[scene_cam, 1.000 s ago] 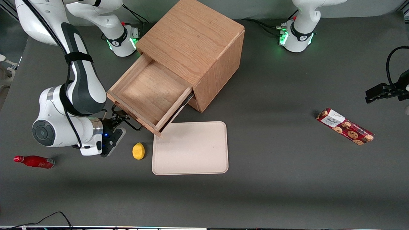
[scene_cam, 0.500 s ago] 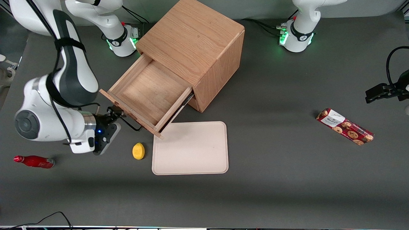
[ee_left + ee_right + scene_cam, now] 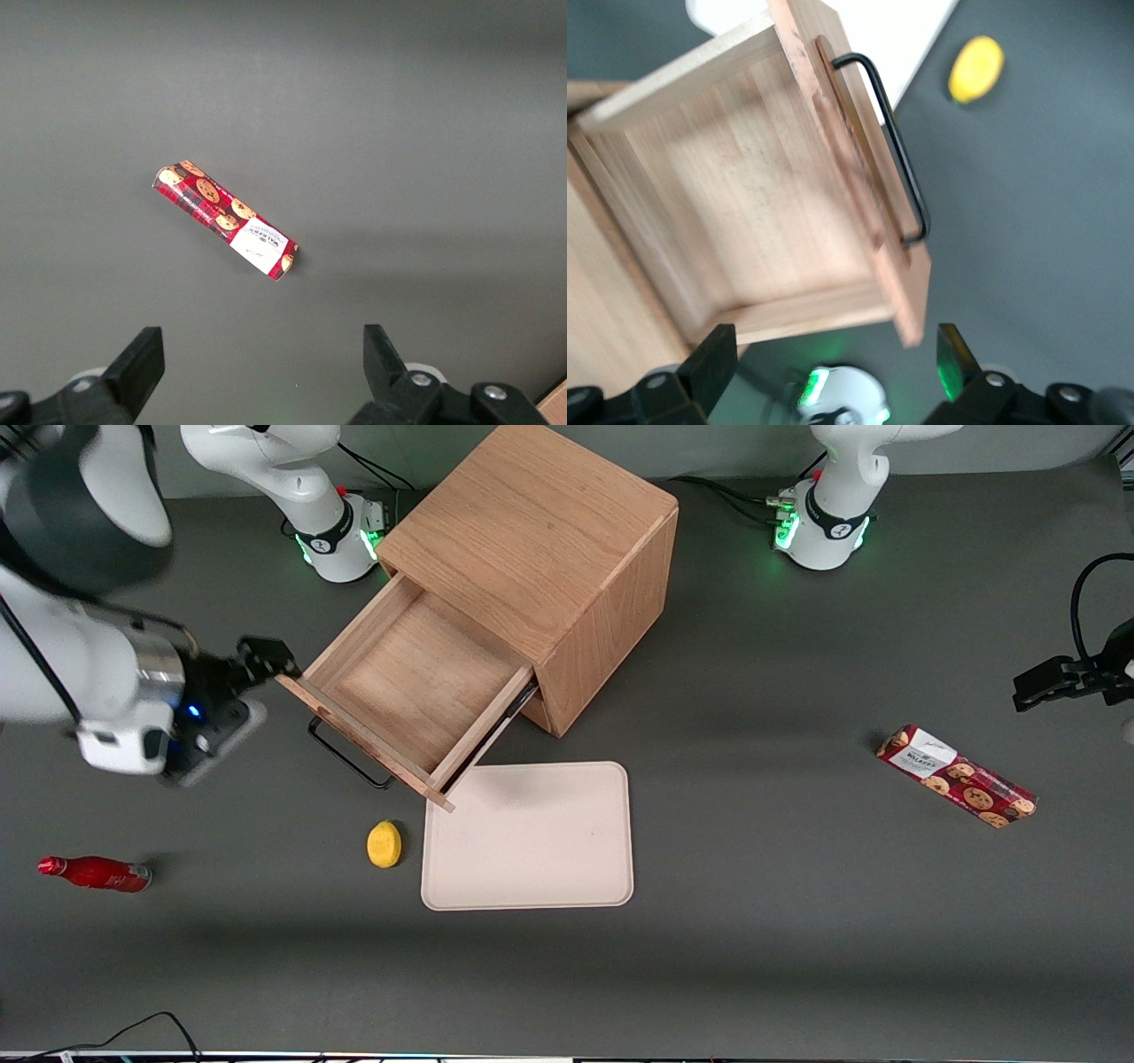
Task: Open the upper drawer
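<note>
- One drawer is out: the upper drawer (image 3: 416, 682) stands pulled well clear of the cabinet (image 3: 540, 567), its wooden floor bare, so I judge the opening itself complete.
- Its handle (image 3: 348, 758) juts from the front panel toward the working arm's end of the counter (image 3: 797, 921); nothing touches it.
- My pincer (image 3: 262, 657) hangs above the counter just beside the corner of the drawer front that lies farther from the front camera, apart from the handle. In the right wrist view its fingers (image 3: 709, 367) stand spread wide, with nothing between them. I read this as a released grip, with the arm clear of the drawer.
- The lower drawer is hidden under the open one; only a dark strip shows below it.
- A pale tray (image 3: 528, 835) lies just in front of the drawer, nearer the front camera, one corner under the drawer front.
- A lemon (image 3: 384, 843) sits just beside that tray; a red bottle (image 3: 94, 872) lies well apart toward the working arm's end.
- A biscuit packet (image 3: 956, 776) lies toward the parked arm's end.
- Risk: low; the drawer could be nudged by the departing wrist.
</note>
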